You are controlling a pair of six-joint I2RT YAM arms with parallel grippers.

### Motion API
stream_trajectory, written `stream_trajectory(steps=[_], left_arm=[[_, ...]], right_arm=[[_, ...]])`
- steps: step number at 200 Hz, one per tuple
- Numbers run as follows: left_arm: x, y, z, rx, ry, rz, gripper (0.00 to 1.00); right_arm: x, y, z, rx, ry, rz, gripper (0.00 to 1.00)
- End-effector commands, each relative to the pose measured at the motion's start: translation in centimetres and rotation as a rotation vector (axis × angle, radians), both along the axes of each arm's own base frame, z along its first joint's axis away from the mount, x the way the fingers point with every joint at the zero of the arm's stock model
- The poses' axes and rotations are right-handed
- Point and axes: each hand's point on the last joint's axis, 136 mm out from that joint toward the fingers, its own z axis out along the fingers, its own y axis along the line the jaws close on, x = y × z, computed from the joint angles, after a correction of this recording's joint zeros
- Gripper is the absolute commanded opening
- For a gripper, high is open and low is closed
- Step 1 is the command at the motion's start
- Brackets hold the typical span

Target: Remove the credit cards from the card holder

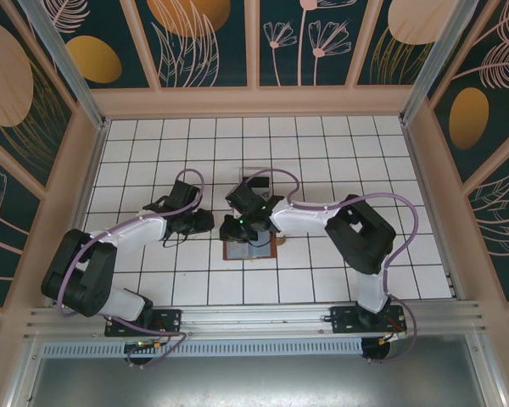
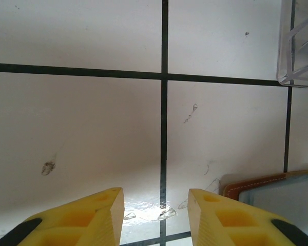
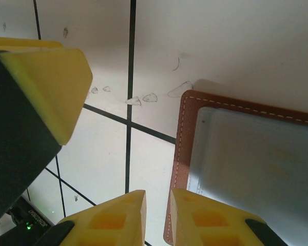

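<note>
While the card holder [image 3: 256,169] lay opened flat, grey-blue inside up within a stitched brown rim, long axis crosswise, its edge ran beneath the right hand [image 3: 158,197], whose fingers were barely parted and gripped nothing. Just beside it, the left hand [image 2: 155,200] was part open and empty.

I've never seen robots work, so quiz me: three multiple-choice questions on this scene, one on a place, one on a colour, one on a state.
1. Where is the wallet? A on the tiled table; B in a drawer; C on a shelf.
2. Its stitched edge is: A green; B brown; C red.
3. The left gripper is: A open and empty; B shut tight; C shut on a cloth.
Answers: 1 A, it lies flat on the tiles; 2 B, brown leather rims it; 3 A, bare tile shows between its jaws.
</note>
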Motion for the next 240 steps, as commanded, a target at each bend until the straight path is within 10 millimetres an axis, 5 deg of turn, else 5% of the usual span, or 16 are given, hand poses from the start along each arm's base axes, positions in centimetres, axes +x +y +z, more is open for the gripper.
stream_trajectory(steps=[1, 115, 240], left_arm=[[-0.6, 0.6, -0.2, 0.026, 0.007, -0.008, 0.39], [-0.5, 0.4, -0.2, 0.017, 0.005, -0.014, 0.39], [-0.2, -0.2, -0.2, -0.004, 0.011, -0.025, 0.39]], right_arm=[[-0.2, 0.1, -0.3, -0.026, 0.023, -0.007, 0.22], [-0.6, -2.5, -2.7, -0.163, 0.030, -0.031, 0.25], [-0.2, -6.6, -2.5, -0.439, -0.062, -0.067, 0.34]])
